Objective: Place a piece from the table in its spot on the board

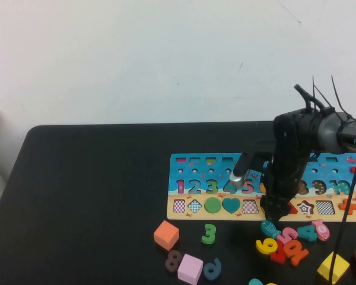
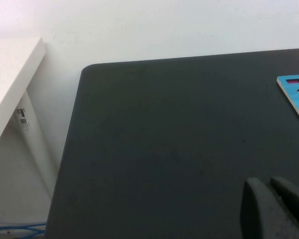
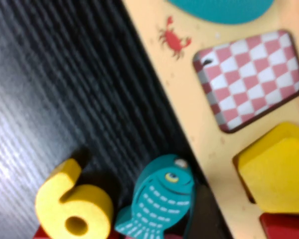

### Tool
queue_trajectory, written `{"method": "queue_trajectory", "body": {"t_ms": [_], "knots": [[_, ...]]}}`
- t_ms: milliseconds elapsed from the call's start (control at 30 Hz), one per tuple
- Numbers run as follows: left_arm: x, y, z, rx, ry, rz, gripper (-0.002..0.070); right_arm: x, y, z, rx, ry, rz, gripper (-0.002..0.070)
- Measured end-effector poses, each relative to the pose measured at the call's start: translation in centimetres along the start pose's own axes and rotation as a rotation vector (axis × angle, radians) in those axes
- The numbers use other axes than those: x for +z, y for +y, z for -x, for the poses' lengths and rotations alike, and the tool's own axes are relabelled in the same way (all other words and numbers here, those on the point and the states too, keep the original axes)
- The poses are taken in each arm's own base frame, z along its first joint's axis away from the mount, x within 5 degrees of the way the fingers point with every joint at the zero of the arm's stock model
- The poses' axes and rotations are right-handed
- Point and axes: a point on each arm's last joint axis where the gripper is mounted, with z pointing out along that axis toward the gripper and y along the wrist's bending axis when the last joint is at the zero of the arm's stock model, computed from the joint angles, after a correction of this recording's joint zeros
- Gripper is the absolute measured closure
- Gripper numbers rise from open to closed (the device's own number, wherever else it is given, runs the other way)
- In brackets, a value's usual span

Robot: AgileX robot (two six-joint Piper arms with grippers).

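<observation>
Over the board's tan front strip I read "PIPER" on my right arm; right gripper state unclear above the piece; left gripper equally unclear.

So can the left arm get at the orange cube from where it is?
Probably yes: the orange cube stands beside the brown 8, with nothing between it and the left side. The left pincer is parked over bare tabletop; the right pincer works at the board.

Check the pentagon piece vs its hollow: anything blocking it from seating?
Nothing visible. In the right wrist view the yellow pentagon piece already lies on the board beside the checkered hollow. The right gripper hangs over that spot. The left gripper is parked off to the left over the bare table.
</observation>
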Motion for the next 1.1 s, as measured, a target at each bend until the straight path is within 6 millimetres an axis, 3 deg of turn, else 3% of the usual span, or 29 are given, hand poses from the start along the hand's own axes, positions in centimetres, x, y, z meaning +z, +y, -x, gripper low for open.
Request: {"method": "queue_trajectory", "body": {"t_ms": [333, 600, 833, 967, 1100], "knots": [[0.0, 0.0, 0.0, 0.002, 0.000, 0.000, 0.0676, -0.1, 0.2, -0.2, 0.002, 0.028, 0.027, 0.0195], [0.0, 0.0, 0.0, 0.002, 0.000, 0.000, 0.0676, -2.7, -0.3, 0.5, 0.002, -0.014, -0.009, 0.0202], [0.0, 0.0, 0.0, 0.002, 0.000, 0.000, 0.0676, -3.7, -0.5, 1.4, 0.032, -0.069, 0.004, 0.0207], [0.0, 0.0, 0.0, 0.002, 0.000, 0.000, 0.0676, -3.8, -0.3, 1.7, 0.069, -0.109, 0.031, 0.0293], [0.0, 0.0, 0.0, 0.000, 0.000, 0.000, 0.0676, -4.0, 0.0, 2.5, 0.134, -0.190, 0.072, 0.0491]]}}
